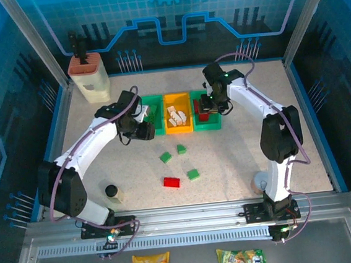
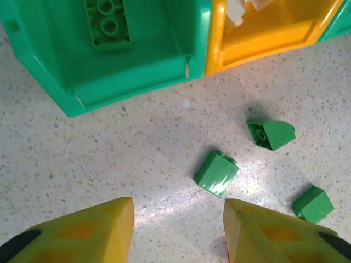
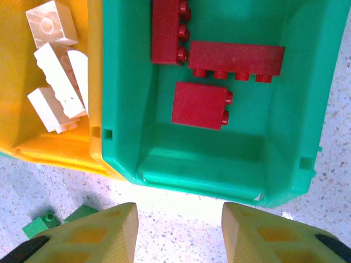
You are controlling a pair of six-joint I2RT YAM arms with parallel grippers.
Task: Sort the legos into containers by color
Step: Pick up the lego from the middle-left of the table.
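While my left fingers point(image 2: 104, 230) and right fingers point(image 3: 109, 230) both hang open and empty, I see white legos point(image 3: 55, 87) in the yellow bin point(image 1: 179, 130), red legos point(image 3: 236, 57) in the green bin point(image 3: 208, 159) right of it, and three green legos point(image 2: 216, 174) plus one red lego point(image 1: 171, 181) loose on the counter point(image 1: 240, 156) in front of it.

We see two arms of one make: the left arm point(image 1: 84, 146) and the right arm point(image 1: 255, 102) each have smooth white shells for links, joined by bulky black housings at the joints. A thin purplish cable point(image 1: 58, 174) loops along the outside of each (loosely, standing off the shell in places). Black base plates point(image 1: 125, 223) carry small green lights point(image 1: 109, 238). In the wrist views the left gripper point(image 2: 178, 211) and right gripper point(image 3: 180, 213) show yellow wedge-shaped fingers point(image 2: 93, 233) with faint recessed panels and black patches at their outer edges
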